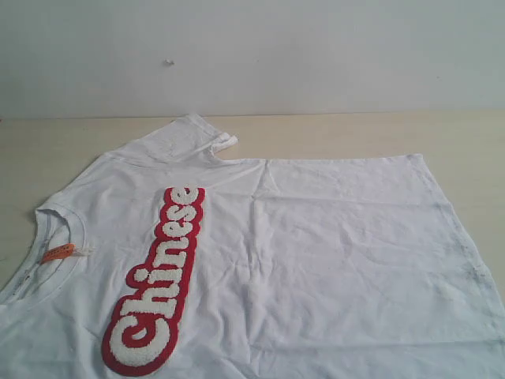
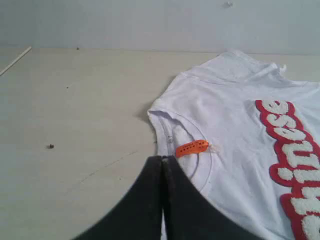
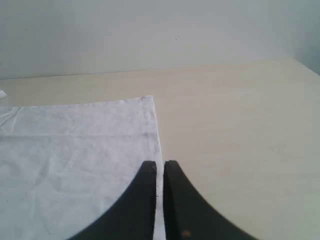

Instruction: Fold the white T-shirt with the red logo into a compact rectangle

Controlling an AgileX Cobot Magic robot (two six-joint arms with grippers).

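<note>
Our left gripper (image 2: 162, 159) hangs clenched and empty over the collar (image 2: 167, 131), 9 o'clock on the white T-shirt (image 1: 331, 237); our right gripper (image 3: 160, 164), almost clenched, hovers over the hem (image 3: 156, 130) at 3 o'clock. We judge they bracket the flat tee, red logo (image 1: 158, 280) up, to start folding.

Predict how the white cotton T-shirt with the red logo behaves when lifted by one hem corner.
Likely floppy: the white cotton T-shirt lies flat with soft creases, so it should drape and sag. Pushed, it would probably bunch, like the rumpled sleeve. The fuzzy red logo patch looks thicker, so it may resist folding.
</note>
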